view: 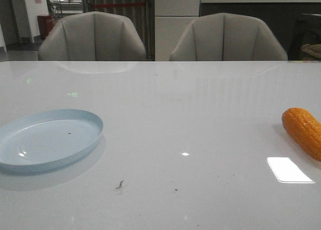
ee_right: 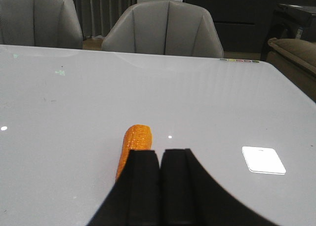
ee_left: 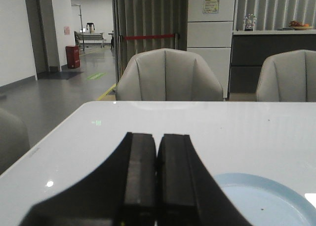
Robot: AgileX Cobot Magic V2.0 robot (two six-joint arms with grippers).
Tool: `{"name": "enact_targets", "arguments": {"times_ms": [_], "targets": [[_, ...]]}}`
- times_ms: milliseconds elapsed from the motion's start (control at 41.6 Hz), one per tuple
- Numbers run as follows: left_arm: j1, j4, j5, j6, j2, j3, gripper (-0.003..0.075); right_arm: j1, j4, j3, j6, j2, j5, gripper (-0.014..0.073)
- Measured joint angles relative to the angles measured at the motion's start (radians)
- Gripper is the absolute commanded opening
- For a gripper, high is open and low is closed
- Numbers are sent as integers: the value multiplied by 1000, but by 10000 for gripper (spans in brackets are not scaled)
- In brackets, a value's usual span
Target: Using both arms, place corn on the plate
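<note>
Though apart, one corn point(view: 304, 131), one plate point(view: 75, 117)

My front camera sits low at the table point(view: 165, 114) edge, facing forward toward two chairs point(view: 93, 36). Each wrist camera looks forward just over its own fingers, well above the tabletop. Left wrist and front share the plate point(view: 47, 139); right wrist and front share the corn point(view: 303, 131).

Glossy white table point(view: 165, 114) w/ a few dark specks point(view: 119, 185) near the front edge, two grey padded chairs point(view: 93, 36) behind it, plus a red bin point(ee_left: 72, 56) down the hallway in the bg.
</note>
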Motion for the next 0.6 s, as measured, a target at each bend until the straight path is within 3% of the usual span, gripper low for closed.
{"name": "enact_targets", "arguments": {"times_ms": [312,600], "targets": [[0,0,-162,0,0,-2,94,0,7,-43,0,0,-65,27],[0,74,-171,0,0,-158,94,0,18,-345,0,12,-4,27]]}}
